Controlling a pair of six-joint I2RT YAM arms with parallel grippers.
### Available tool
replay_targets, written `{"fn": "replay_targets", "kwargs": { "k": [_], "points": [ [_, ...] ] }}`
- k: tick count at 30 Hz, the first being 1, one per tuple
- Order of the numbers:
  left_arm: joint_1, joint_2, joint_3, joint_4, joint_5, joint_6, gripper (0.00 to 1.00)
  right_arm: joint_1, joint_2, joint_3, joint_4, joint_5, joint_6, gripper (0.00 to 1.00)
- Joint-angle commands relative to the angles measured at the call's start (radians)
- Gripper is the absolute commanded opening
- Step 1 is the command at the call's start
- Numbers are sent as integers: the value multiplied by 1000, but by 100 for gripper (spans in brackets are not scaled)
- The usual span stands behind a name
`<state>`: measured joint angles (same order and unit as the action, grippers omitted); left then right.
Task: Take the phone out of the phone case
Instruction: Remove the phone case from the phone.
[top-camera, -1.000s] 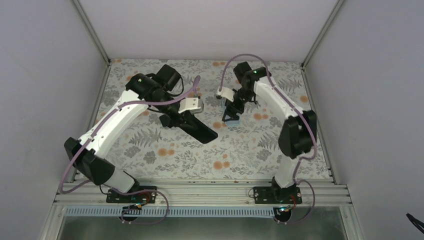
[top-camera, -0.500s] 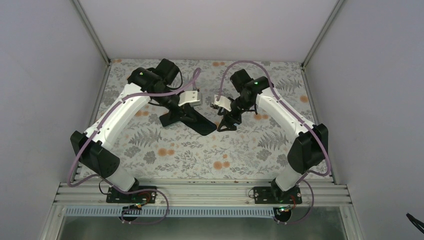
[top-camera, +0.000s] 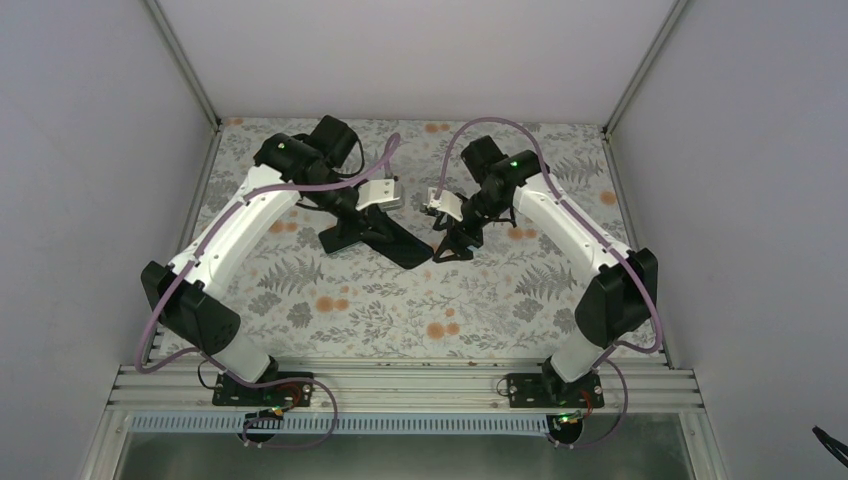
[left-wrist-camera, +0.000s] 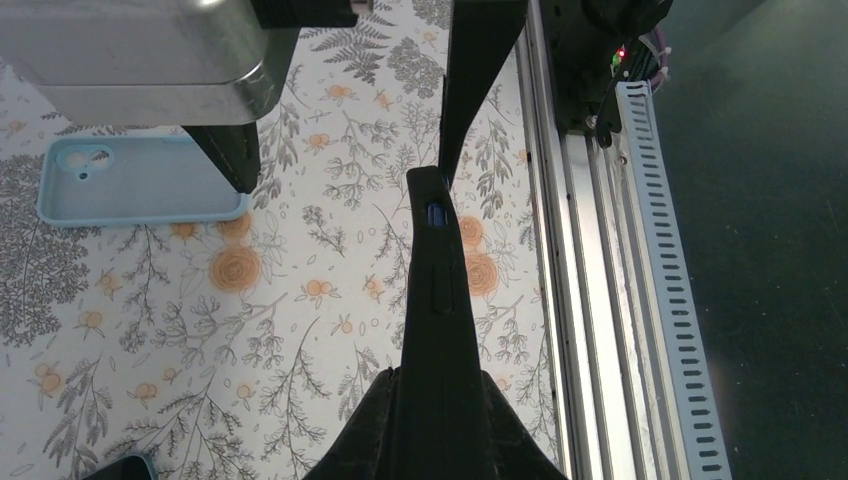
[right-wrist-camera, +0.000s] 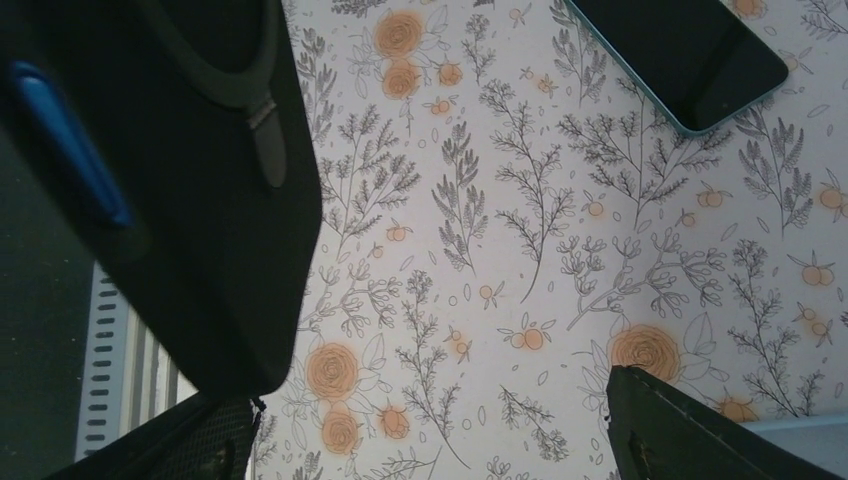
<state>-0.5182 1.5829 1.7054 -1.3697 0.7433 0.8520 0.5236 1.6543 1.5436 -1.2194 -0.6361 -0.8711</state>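
Top external view with both wrist views. Left tool (top-camera: 350, 232) is clenched on one end of the phone (top-camera: 395, 247) in its case, a black slab near the middle of the desk (top-camera: 480, 320). The left wrist view shows the slab edge-on, so the fingers press its two faces and the free end stays reachable. Right tool (top-camera: 452, 248) hangs at that free end, fingers spread, grasping nothing. Another phone case (left-wrist-camera: 140, 180), a pale-blue shell with its camera cut-out showing, lies empty on the desk on the far-edge side of the right tool, beside one finger; contact cannot be told. The held phone is still in its black case. A second slab (right-wrist-camera: 680, 50), black-faced with a blue rim, lies flat nearby; its role cannot be told.
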Motion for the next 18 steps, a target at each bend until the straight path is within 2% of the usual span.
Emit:
{"fn": "replay_targets", "kwargs": {
  "k": [1,6,15,18],
  "points": [
    [6,-3,27,12,53,12,2,9,-10,26,-32,-51,-21,86],
    [6,6,28,12,55,10,2,9,-11,45,-47,-65,-26,86],
    [6,-8,19,13,68,8,2,7,1,51,22,-6,13,83],
    [6,-20,17,12,63,10,2,0,48,65,21,0,9,83]
  ]
}}
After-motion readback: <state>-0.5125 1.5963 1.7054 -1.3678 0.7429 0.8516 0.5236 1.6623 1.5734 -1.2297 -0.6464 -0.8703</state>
